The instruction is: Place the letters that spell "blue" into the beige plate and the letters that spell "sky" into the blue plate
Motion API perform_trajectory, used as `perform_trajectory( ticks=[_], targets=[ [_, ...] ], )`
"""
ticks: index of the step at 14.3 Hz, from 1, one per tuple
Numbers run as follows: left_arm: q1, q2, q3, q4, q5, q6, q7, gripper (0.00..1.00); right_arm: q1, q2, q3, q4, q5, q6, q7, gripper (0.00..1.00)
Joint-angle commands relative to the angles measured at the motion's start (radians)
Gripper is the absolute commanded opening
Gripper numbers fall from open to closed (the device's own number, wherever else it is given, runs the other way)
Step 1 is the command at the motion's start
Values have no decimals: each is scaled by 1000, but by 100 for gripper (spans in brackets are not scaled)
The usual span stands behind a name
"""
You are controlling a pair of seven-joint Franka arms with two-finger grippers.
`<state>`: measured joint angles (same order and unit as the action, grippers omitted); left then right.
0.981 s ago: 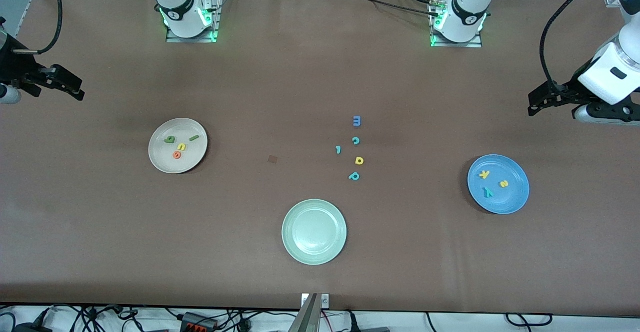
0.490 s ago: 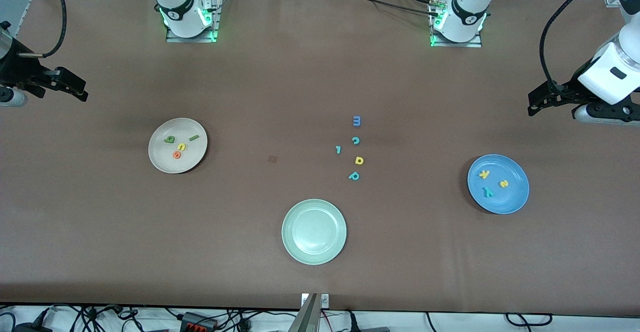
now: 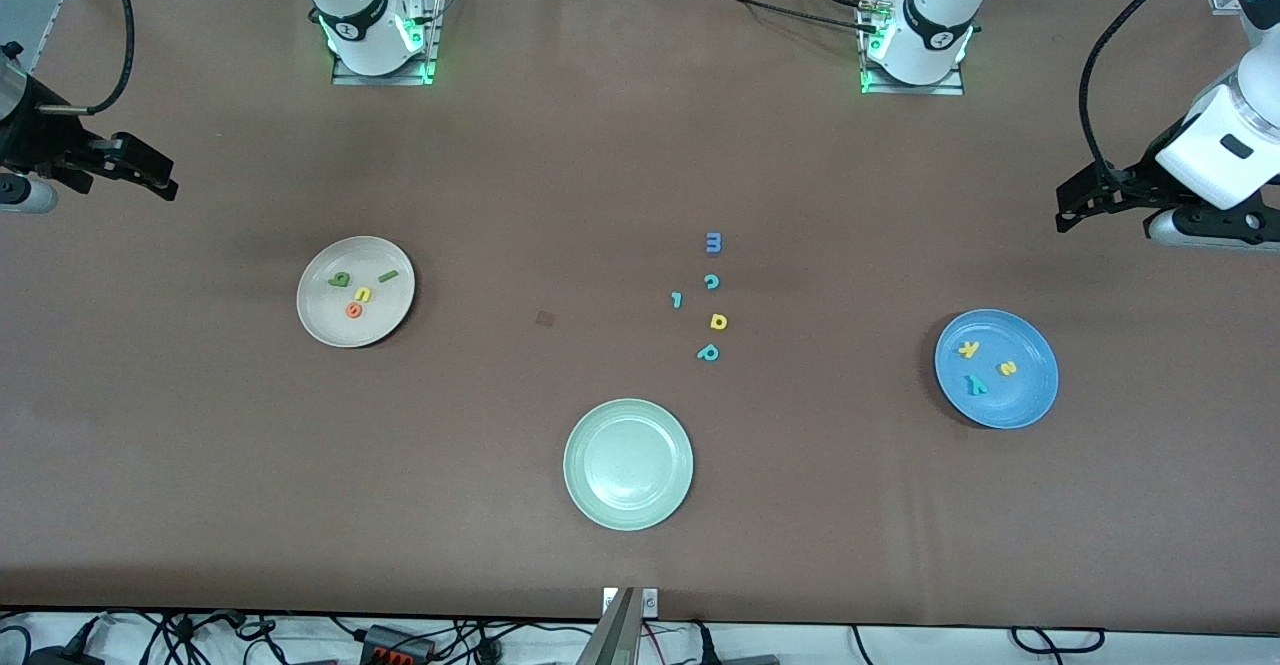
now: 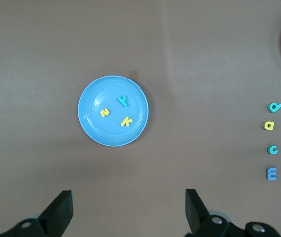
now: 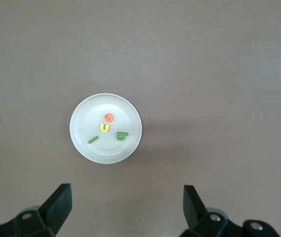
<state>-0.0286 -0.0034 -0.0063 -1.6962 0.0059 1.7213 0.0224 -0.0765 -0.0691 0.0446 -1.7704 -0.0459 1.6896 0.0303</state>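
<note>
Right claw [image 3: 150,180] shifted slightly toward desk middle and a little lower in front view, at right arm's end of desk; fingers spread wide, empty. Wrist above it moved slightly down and further into view.

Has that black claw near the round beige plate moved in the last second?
Yes, slightly. The right gripper has drifted a little toward the round beige plate, which has stayed put; its jaws are open and empty.
</note>
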Motion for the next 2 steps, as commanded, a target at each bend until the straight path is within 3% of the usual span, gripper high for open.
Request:
perform_trajectory(
  ticks=[1,2],
  targets=[
    [9,7,-4,24,-17,-23,21,100,-9,-8,11,-1,-3,-13,-10,100],
    [9,7,-4,24,-17,-23,21,100,-9,-6,11,0,-5,-11,-10,100]
  ],
)
